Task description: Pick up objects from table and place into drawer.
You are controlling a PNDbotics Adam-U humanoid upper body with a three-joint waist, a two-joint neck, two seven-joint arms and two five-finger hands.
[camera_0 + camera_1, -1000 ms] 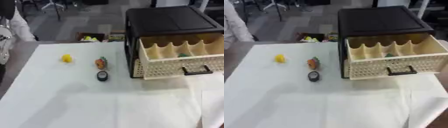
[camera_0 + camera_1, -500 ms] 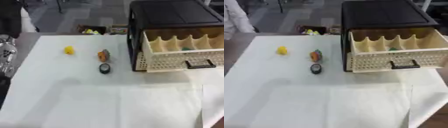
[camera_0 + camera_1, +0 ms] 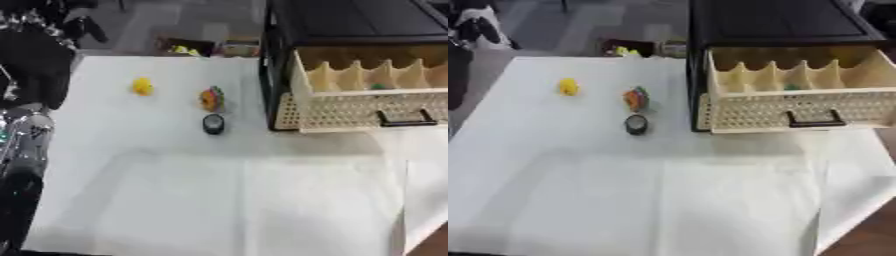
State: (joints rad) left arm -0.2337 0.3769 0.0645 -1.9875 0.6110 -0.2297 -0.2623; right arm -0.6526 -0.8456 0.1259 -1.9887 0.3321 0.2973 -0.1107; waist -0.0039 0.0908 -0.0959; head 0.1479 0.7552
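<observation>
- Three small things are lying on the white cloth (image 3: 667, 200), left of the drawer (image 3: 798, 107): a yellow toy (image 3: 568, 86) farthest left, an orange piece (image 3: 635, 98) nearer the cabinet (image 3: 776, 25), and a dark round disc (image 3: 635, 124) just in front of the orange piece.
- Drawer is standing pulled out, cream, with a lattice front, a black handle (image 3: 815, 120) and dividers forming compartments; something green (image 3: 792, 87) is showing in one compartment.
- The left hand is showing at the top left of the left eye view. A silver-and-black left arm (image 3: 22, 165) is running along the left edge of the left eye view; its hand is open and empty. Right arm is not showing at all.
- Nothing is being held; all three pieces are waiting well apart from the arm.
- Handling, as a guess: all three are looking light and rigid. The yellow toy is probably smooth and may be rolling or slipping under a pinch; taking it across its middle seems safest. The disc is lying flat and low, so pinching its rim from above seems the way. The orange piece is looking irregular; its exact shape is unclear, so its widest part is the likely hold.
</observation>
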